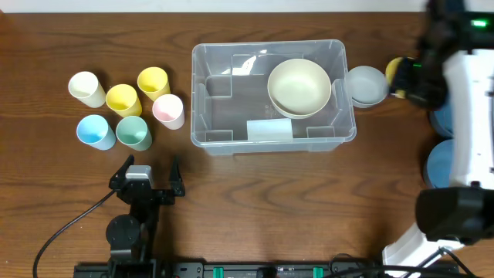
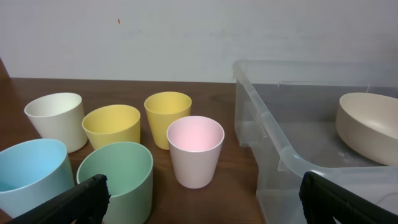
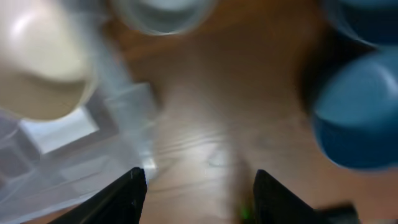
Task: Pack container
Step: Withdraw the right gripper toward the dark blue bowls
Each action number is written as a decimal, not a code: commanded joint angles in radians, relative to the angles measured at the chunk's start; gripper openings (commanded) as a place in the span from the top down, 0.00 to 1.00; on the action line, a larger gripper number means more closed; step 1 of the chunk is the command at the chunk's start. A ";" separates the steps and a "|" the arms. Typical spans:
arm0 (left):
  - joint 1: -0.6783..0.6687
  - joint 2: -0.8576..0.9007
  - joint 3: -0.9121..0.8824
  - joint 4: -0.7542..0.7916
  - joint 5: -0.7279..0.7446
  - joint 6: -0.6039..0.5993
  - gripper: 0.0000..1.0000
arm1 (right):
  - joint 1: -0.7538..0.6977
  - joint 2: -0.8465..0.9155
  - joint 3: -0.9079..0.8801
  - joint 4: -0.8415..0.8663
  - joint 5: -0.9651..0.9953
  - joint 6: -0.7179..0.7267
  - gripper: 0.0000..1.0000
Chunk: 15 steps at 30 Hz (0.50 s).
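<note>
Brown wood-grain tabletop, pale wall behind. Clear container sits at overhead centre, cream bowl inside. Left tool spread wide, empty; right tool part open, empty.

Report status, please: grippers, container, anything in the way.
Left gripper open, empty, by the cups. Right gripper part open, empty, right of container. Container holds one cream bowl. Nothing over its opening.
</note>
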 commanded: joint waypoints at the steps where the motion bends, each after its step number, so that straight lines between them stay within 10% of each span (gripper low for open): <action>1: 0.005 -0.004 -0.016 -0.036 0.014 0.017 0.02 | -0.118 -0.095 -0.050 -0.009 0.002 0.016 0.44; 15: 0.005 -0.005 -0.016 -0.036 0.014 0.017 0.02 | -0.574 -0.406 -0.698 0.217 -0.108 -0.044 0.43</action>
